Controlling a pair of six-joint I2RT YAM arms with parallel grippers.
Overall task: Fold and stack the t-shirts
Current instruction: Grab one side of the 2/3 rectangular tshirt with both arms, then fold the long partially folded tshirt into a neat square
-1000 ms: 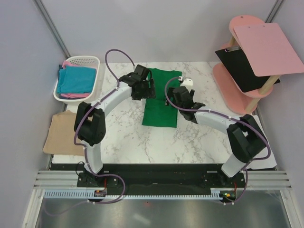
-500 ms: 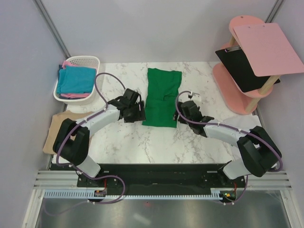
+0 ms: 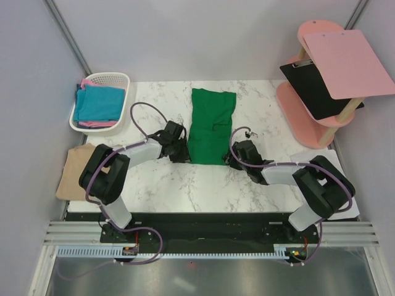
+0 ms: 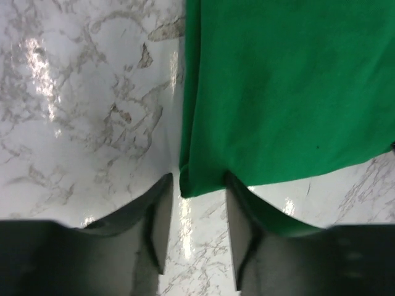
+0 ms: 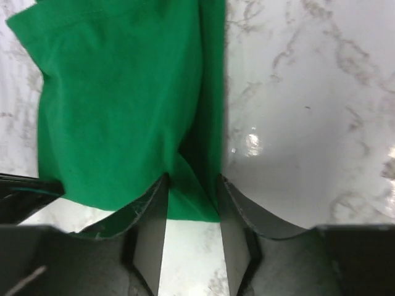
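The bright green t-shirt [image 3: 210, 126] lies as a long folded strip on the marble table [image 3: 166, 185]. My left gripper [image 3: 182, 154] sits low at its near left corner. In the left wrist view that gripper [image 4: 196, 185] is open, and the green t-shirt's [image 4: 278, 92] corner lies between the fingers. My right gripper [image 3: 231, 161] is at the near right corner. In the right wrist view it [image 5: 191, 185] is open too, straddling the green t-shirt's [image 5: 117, 105] corner. A tan t-shirt [image 3: 77, 172] lies at the table's left edge. Teal-blue [image 3: 99, 103] and pink [image 3: 91, 124] t-shirts lie in the basket.
The white plastic basket [image 3: 108, 76] stands at the far left. A pink two-tier stand [image 3: 308, 105] at the far right carries a black clipboard [image 3: 315, 86] and a pink board [image 3: 349, 61]. A white paper sheet [image 3: 315, 157] lies under the right arm.
Both arms have moved from the middle of the green t-shirt to its near corners and dropped low. Both pairs of jaws have narrowed around those corners.
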